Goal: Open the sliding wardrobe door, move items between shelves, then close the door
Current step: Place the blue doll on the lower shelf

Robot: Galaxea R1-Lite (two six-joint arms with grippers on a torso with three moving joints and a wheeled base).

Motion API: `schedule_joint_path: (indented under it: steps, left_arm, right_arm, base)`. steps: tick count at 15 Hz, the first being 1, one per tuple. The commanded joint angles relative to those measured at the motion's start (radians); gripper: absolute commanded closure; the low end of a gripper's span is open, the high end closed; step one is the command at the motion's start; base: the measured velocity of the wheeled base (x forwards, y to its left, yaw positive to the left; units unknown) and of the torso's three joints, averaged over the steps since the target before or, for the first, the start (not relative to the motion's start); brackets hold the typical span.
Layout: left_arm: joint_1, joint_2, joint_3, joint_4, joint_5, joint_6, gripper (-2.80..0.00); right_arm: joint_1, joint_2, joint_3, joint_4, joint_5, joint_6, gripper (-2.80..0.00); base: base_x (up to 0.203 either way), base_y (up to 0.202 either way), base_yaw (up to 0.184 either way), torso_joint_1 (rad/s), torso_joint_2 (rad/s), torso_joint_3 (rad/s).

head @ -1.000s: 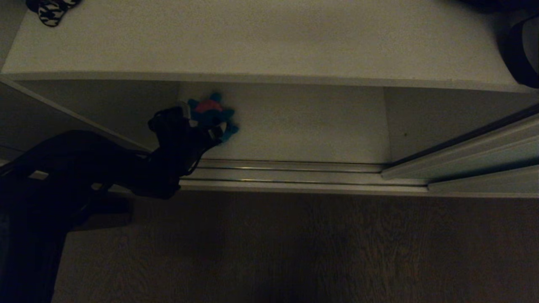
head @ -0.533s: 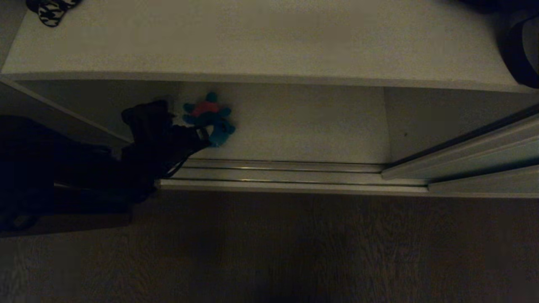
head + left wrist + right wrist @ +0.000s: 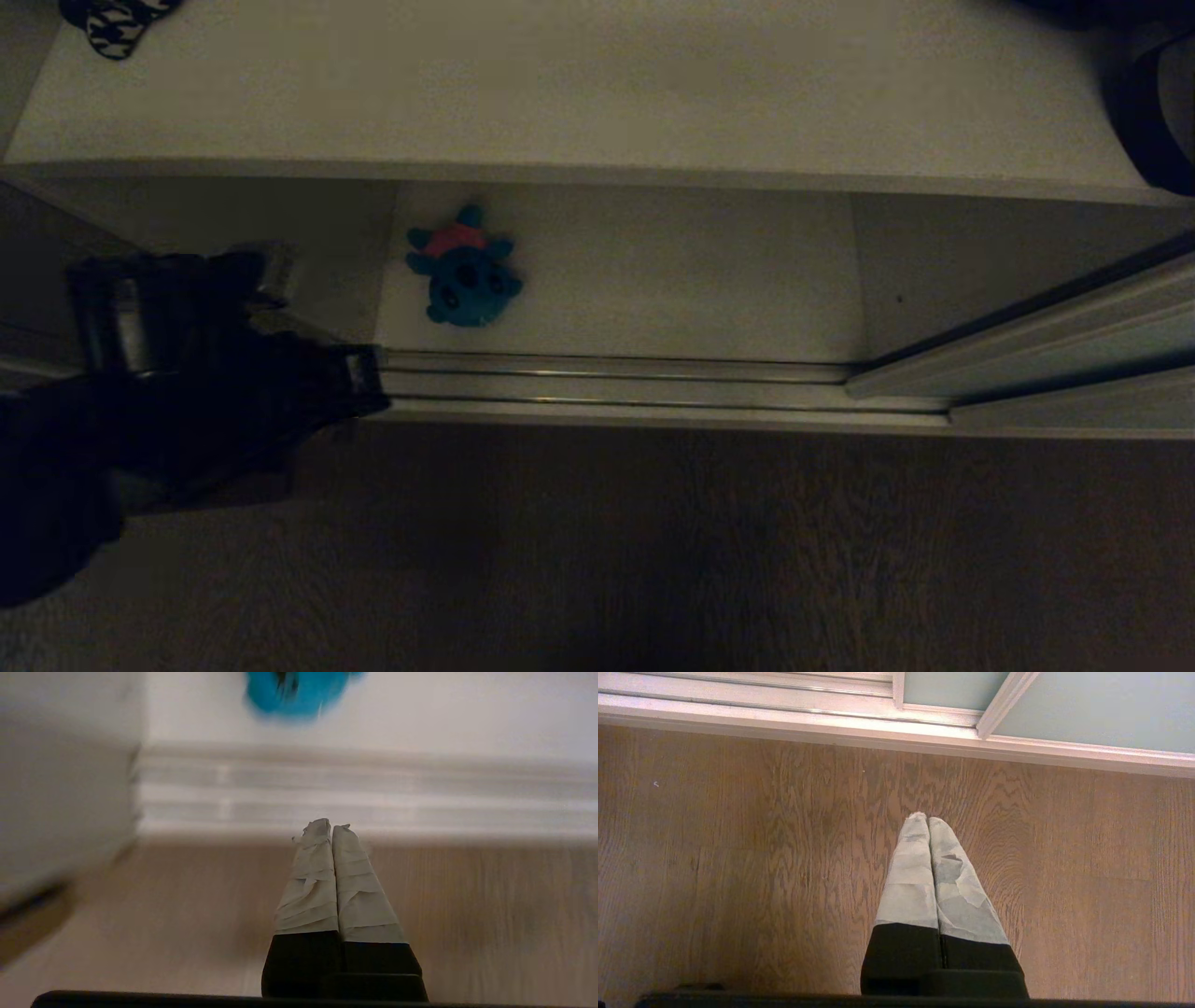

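Teal-blue plush toy (image 3: 464,272) is lying on the lower shelf (image 3: 653,280) at about 11 o'clock from head-view centre, just behind the door track (image 3: 616,383), pink tuft pointing to 12 o'clock, nothing touching it. Left gripper (image 3: 327,828) is moving at roughly 9 o'clock in the head view, over the wood floor (image 3: 653,560) just outside the track, fingers pressed together and holding nothing; toy is showing at 12 o'clock of its own camera, apart from the tips. Right gripper (image 3: 927,821) is hanging parked over the floor, fingers also pressed together, empty. Sliding wardrobe door (image 3: 1074,327) is standing slid aside at 3 o'clock, compartment open. Reading this as the placing step done for this toy: it's down and released, arm is clear of the shelf. Next move is either fetching the second item or going for the door; closing means getting the gripper onto the door's edge frame at 3 o'clock and pushing toward 9 o'clock along the track, keeping the arm out of the opening. Count: one plush toy in view (green one not visible), two shelves (upper one (image 3: 560,84) at 12 o'clock), one houndstooth cushion (image 3: 117,23) at the 10–11 o'clock corner, one black bag (image 3: 1158,112) at 2 o'clock, two grippers
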Motion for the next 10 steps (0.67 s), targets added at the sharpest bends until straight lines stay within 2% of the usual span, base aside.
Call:
schedule_joint_path:
  steps: [1,3,8,10]
  left_arm:
    - [0.002,-0.293,0.093,0.093,0.002,0.004,0.0]
    - [0.017,-0.527,0.176,0.22,0.003,0.011,0.0]
    - [0.141,-1.129,0.28,0.661,-0.022,0.042,0.0]
    - [0.178,-1.324,0.367,0.773,-0.032,0.083,0.0]
  right_arm:
    - [0.0,-0.001,0.0,-0.001,0.0,0.0,0.0]
    - [0.0,-0.001,0.0,-0.001,0.0,0.0,0.0]
    - [0.0,-0.001,0.0,-0.001,0.0,0.0,0.0]
    - [0.0,-0.001,0.0,-0.001,0.0,0.0,0.0]
  base:
    - [0.0,0.0,0.0,0.0,0.0,0.0]
    - [0.0,0.0,0.0,0.0,0.0,0.0]
    - [0.0,0.0,0.0,0.0,0.0,0.0]
    - [0.0,0.0,0.0,0.0,0.0,0.0]
